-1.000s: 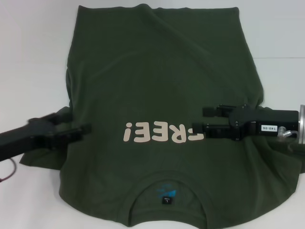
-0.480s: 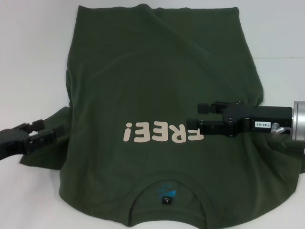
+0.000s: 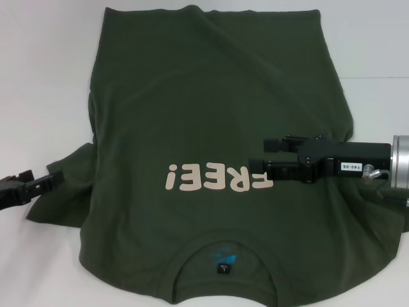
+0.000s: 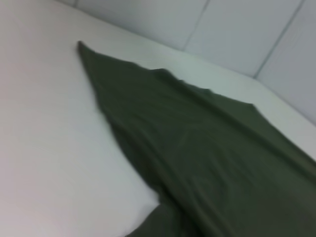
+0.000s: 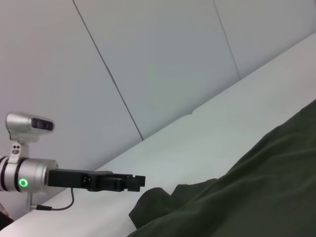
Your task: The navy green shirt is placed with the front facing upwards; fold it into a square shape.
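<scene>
My left gripper (image 3: 56, 180) had drawn back off the navy green shirt (image 3: 217, 115), spread front-up on the white table (image 3: 45, 77), leaving its left sleeve (image 3: 64, 198) unfolded, while my right gripper (image 3: 259, 153) hovered with fingers parted beside the half-covered "FREE!" lettering (image 3: 211, 177); the left's fingers were parted too.

So the white counter (image 3: 45, 77) I'm working over is carrying just one thing, the navy green shirt (image 3: 217, 96). It's lying spread flat, front up, with the cream FREE! lettering (image 3: 211, 178) showing. The collar is sitting nearest me and the hem is lying at the far side.
</scene>
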`<state>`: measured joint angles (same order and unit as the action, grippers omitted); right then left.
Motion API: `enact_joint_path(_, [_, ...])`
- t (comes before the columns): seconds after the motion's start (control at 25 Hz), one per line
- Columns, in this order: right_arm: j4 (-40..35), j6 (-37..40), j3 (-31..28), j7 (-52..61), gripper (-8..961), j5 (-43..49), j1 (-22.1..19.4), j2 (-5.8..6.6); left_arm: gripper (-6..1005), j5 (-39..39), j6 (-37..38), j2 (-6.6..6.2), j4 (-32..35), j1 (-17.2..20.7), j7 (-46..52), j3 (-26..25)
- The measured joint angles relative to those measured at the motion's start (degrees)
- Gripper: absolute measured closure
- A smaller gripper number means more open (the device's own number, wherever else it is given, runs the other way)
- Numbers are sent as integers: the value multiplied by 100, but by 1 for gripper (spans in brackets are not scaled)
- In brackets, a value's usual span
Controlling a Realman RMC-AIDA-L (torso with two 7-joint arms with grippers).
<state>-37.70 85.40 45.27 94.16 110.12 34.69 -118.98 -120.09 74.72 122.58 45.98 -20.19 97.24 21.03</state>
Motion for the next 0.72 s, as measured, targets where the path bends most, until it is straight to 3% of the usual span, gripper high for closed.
enact_joint_path(0.72, [0, -5, -101, -47, 99, 0, -25, -27, 146, -353, -308, -6, -155, -122, 4, 331])
